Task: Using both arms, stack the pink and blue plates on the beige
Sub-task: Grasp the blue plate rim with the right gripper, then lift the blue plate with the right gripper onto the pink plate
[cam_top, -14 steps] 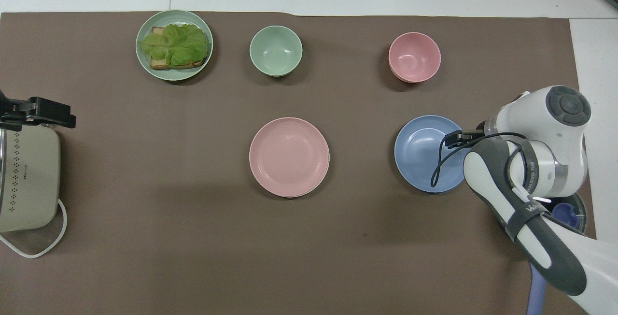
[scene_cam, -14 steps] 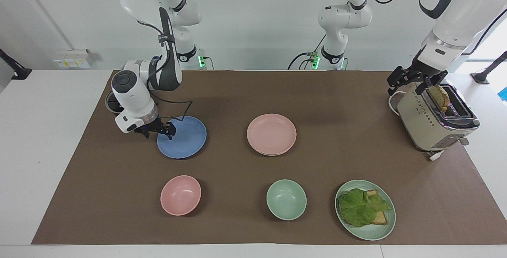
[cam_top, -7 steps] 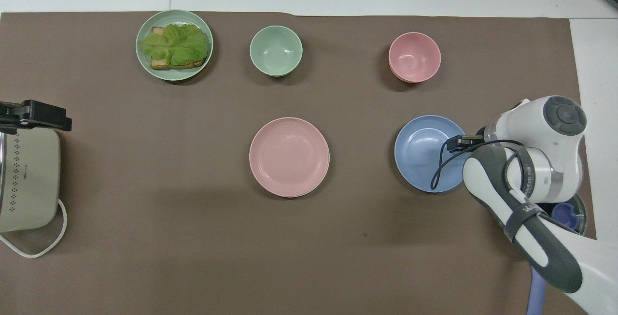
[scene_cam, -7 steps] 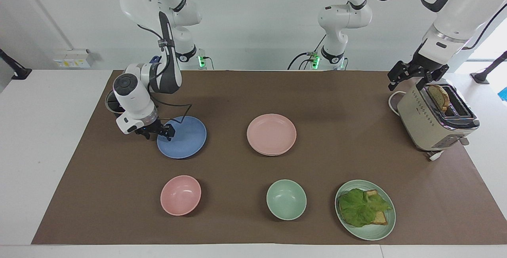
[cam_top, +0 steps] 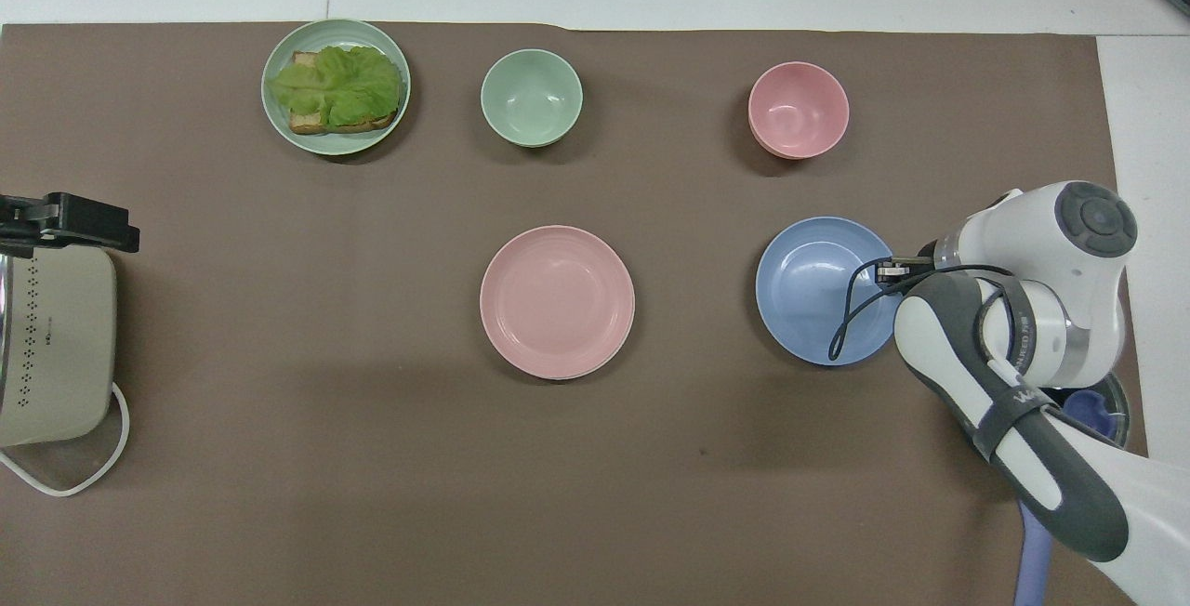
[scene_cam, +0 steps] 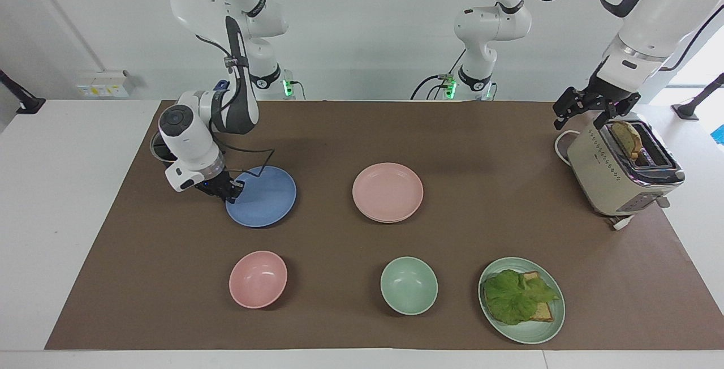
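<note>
Blue plate (scene_cam: 262, 196) sits toward the right arm's end of the table, right gripper (scene_cam: 231, 188) pinched shut on its rim. Thin edge grip: it may tilt or slip on lifting. Pink plate (scene_cam: 388, 191) is mid-table, seemingly already on another plate. Left gripper (scene_cam: 588, 110) hovers wide open, empty, over the toaster (scene_cam: 613, 179).

I see an evenly bright scene, lit from above — soft shadows pool on the brown mat (scene_cam: 350, 131) beside the plates and beneath both arms. Both views look sharp, without glare — daylight glows at one edge.
</note>
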Motion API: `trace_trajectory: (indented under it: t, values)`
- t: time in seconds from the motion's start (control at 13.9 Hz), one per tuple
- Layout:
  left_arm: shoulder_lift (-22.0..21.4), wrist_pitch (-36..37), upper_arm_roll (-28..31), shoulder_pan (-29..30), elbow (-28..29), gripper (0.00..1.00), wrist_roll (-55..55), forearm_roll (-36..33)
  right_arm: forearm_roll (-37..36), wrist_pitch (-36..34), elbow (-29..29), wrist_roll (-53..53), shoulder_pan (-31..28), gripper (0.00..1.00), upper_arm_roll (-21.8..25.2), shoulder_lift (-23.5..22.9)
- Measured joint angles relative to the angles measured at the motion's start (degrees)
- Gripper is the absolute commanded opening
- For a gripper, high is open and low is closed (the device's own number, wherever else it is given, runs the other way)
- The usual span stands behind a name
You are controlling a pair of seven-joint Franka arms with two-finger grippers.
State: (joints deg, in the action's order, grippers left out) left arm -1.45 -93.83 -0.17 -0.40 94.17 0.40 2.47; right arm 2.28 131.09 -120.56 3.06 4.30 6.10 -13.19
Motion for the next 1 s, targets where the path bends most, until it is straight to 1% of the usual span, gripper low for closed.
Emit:
trace_trajectory:
  t: [0.29,0.43,0.57,0.79,1.0]
  values:
    - [0.0,0.0,0.0,0.0,0.0,1.00,0.0,0.0,0.1,-10.5,8.1,0.0,1.0,0.00,-0.6,0.9]
    - [0.0,0.0,0.0,0.0,0.0,1.00,0.0,0.0,0.1,-13.3,10.9,0.0,1.6,0.00,-1.9,2.3]
    - [0.0,0.0,0.0,0.0,0.0,1.00,0.0,0.0,0.2,-14.2,12.3,-0.2,1.7,0.00,-4.8,3.4]
    - [0.0,0.0,0.0,0.0,0.0,1.00,0.0,0.0,0.2,-14.0,13.1,-1.2,2.1,0.00,-9.2,3.8]
    - [0.0,0.0,0.0,0.0,0.0,1.00,0.0,0.0,0.2,-9.7,13.2,-2.2,2.2,0.00,-13.4,3.8]
